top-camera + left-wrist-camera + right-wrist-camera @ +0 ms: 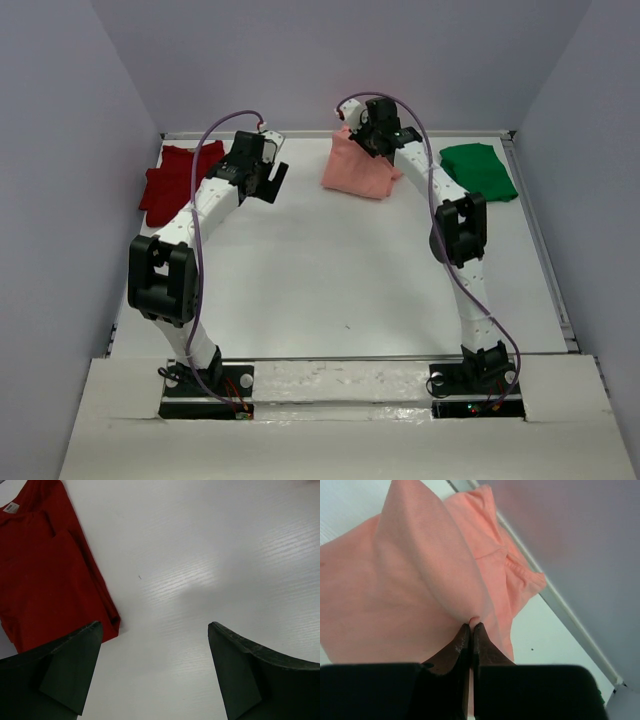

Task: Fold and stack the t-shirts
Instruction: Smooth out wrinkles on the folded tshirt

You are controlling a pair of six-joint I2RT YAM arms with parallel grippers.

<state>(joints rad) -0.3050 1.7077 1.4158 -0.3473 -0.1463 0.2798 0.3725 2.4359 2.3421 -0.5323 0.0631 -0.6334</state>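
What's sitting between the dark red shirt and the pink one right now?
Top view: only the left gripper, jaws open, over bare table separates the dark red shirt from the pink shirt.

We see two slim arms, the left arm (215, 200) and the right arm (470, 290), each built of white links and chunky black joint housings (162, 278). A thin purple cable (197, 250) loops along each one. Each ends in a flat black base plate (205, 385). The left gripper (155, 625) has dark, matt, wedge-shaped fingers (70, 670). The right gripper (471, 626) has black fingers tapering to narrow, scuffed tips.
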